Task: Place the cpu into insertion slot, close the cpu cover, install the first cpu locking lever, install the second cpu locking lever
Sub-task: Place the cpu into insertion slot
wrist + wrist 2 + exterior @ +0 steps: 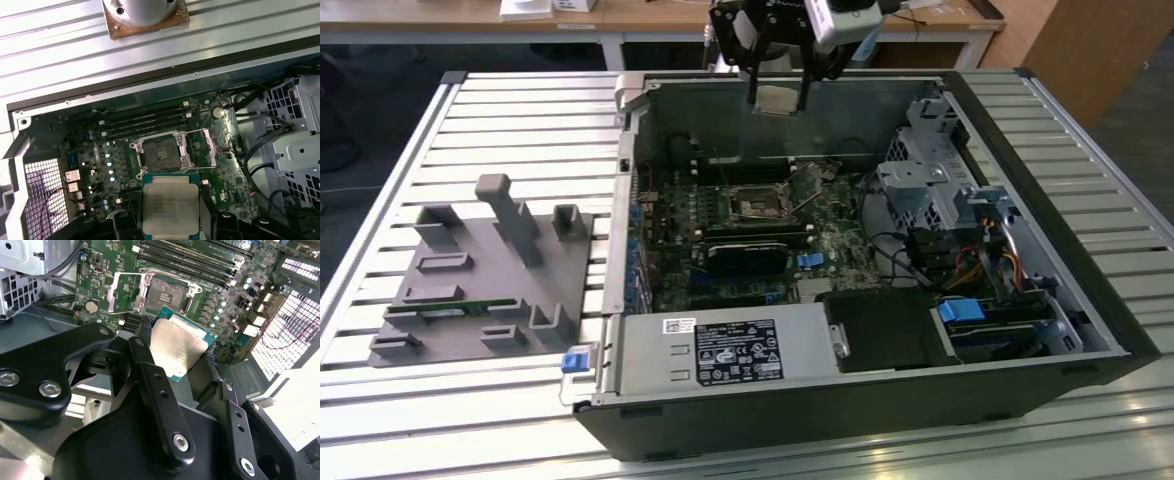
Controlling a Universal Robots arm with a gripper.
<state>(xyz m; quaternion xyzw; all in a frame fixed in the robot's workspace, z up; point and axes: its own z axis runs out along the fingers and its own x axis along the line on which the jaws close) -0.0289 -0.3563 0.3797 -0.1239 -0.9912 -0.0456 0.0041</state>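
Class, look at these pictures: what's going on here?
The arm's gripper holds the cpu by its edges above the open computer case. The insertion slot on the green board is empty, and the cpu cover is swung open beside it. The chip is not yet seated.

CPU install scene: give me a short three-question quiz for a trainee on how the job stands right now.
1. True or false: the cpu is held in the air, not seated in the insertion slot.
2. Pick one. The cpu cover is: A) shut over the slot; B) swung open beside the slot; C) lying on the table outside the case.
3. Fill in: the jaws are shut on the ____.

Key: 1 true; 2 B; 3 cpu.
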